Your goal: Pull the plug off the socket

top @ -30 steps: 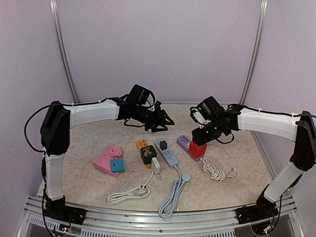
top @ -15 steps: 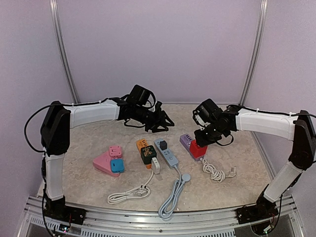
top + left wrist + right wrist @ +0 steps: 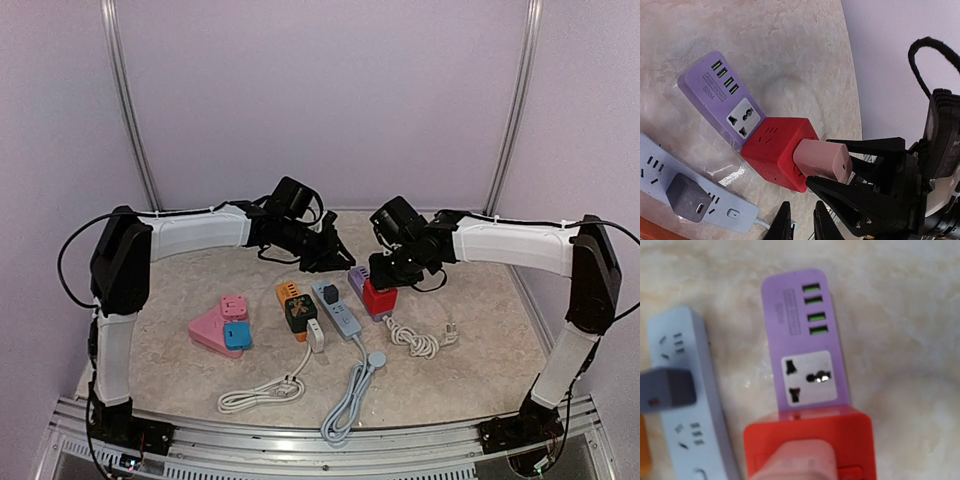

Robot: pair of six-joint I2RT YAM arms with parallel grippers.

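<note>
The right gripper's (image 3: 832,166) 2 jaws straddled the pink plug (image 3: 820,160); I could not tell if they gripped it. The left gripper (image 3: 802,222) was narrowly parted, empty.

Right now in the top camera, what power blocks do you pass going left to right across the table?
pink triangular socket → orange strip → grey-blue strip → red cube socket

Toward the bench's (image 3: 460,385) left edge: pink triangular block (image 3: 207,331), carrying a small pink cube (image 3: 234,306) and a blue cube (image 3: 237,336). Mid-bench, side by side: orange strip (image 3: 287,293) bearing a dark green adapter (image 3: 300,313), grey-blue strip (image 3: 342,318) bearing a dark grey charger (image 3: 331,294). Near the front edge: white cord (image 3: 258,394) and grey cord (image 3: 345,405), coiled.
</note>
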